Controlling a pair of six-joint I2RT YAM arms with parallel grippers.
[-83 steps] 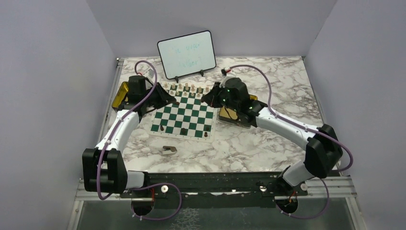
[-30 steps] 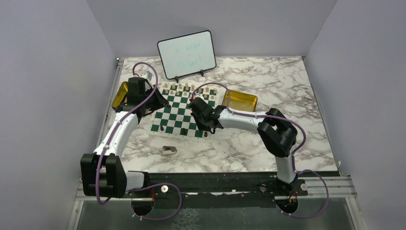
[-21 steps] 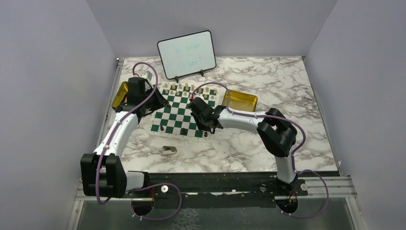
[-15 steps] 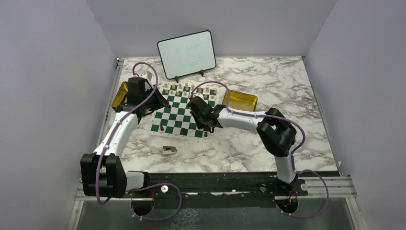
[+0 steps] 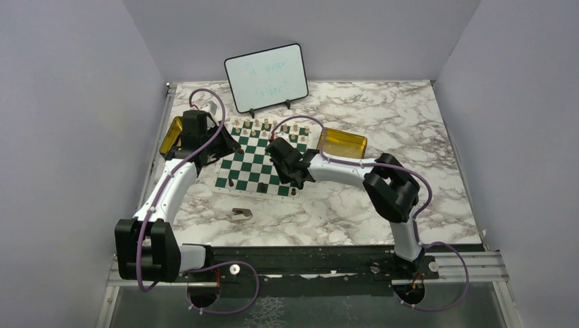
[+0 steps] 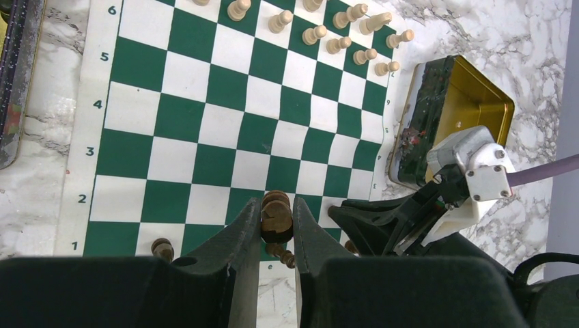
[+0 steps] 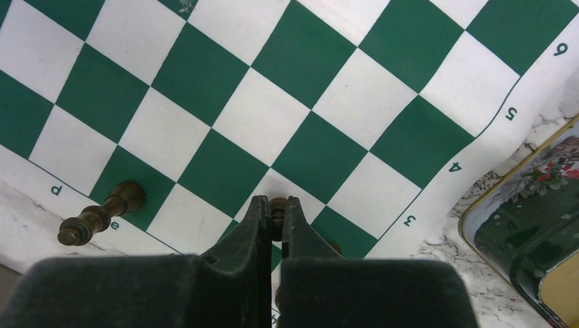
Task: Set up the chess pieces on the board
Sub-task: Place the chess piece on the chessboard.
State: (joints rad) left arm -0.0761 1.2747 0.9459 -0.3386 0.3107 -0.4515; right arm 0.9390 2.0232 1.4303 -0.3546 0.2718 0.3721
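- Two dark brown wooden chess pieces are gripped. The left jaws are closed on a stout dark brown wooden piece (image 6: 276,215), and the right jaws are nearly shut on a slim dark brown wooden piece (image 7: 277,207).
- Both are held over the flat green-and-white checked chessboard mat (image 5: 252,167). The slim piece is over the squares by the printed 3, near the mat's right edge. Whether the slim piece's base touches the mat cannot be told.
- Other dark brown pieces (image 5: 231,182) stand along the near edge, and one (image 7: 102,213) is on the green square by the letter e.
- A row of light tan wooden chess pieces (image 5: 263,126) lines the far edge.
- About three seconds ago the right arm (image 5: 341,167) hung over the gold square tin (image 5: 341,143) right of the mat. Now it reaches across the mat's near right part and the tin is uncovered.
- The left arm (image 5: 181,171) sits at the far left corner much as before, beside a second gold tin (image 5: 172,135).
- From above, the slim held piece is hidden under the right arm, and only the wrist cameras show it. The left wrist view also shows the right arm's fingers (image 6: 372,219) low over the mat.
- Only the top view shows the white rectangular whiteboard (image 5: 266,76) and the flat brownish-grey scrap (image 5: 240,214) on the marble-patterned table (image 5: 355,205).
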